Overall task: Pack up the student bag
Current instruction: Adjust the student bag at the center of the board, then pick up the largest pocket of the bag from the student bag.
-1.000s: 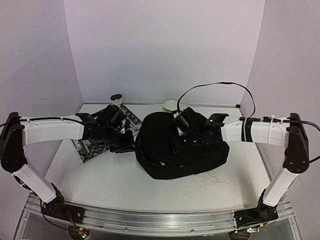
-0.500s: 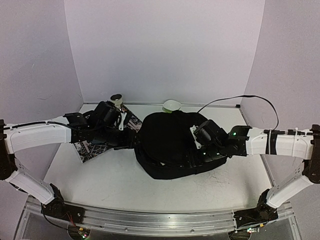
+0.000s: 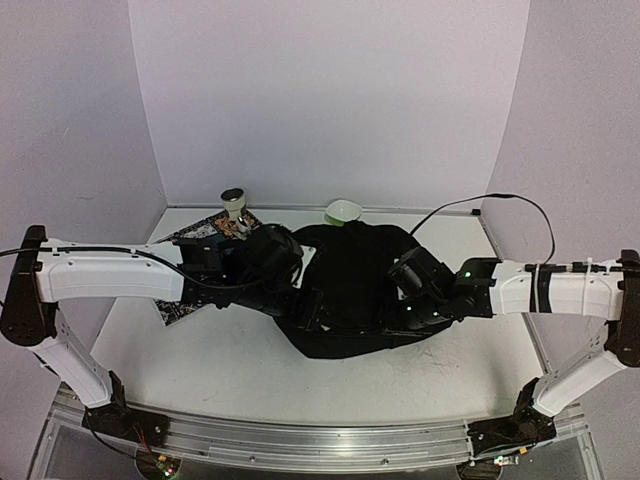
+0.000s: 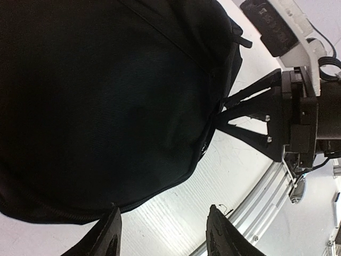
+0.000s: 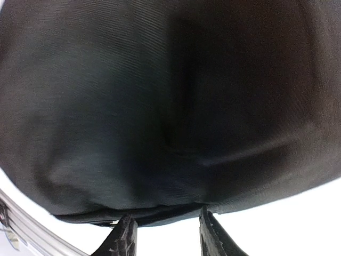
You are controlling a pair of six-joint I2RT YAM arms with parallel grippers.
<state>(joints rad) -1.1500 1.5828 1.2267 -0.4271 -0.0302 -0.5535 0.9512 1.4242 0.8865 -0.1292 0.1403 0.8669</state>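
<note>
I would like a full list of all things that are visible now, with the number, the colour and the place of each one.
student bag: one, black, middle of the table
patterned mat: one, dark with pale pattern, left of the bag, partly under the left arm
bowl: one, pale green, behind the bag
small cup: one, pale, rear left
table: one, white
left gripper: one, black, open, by the bag's near edge
right gripper: one, black, open, at the bag's edge

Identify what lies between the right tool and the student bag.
Nothing: in the left wrist view the right tool meets the student bag at its edge, no gap showing.
</note>
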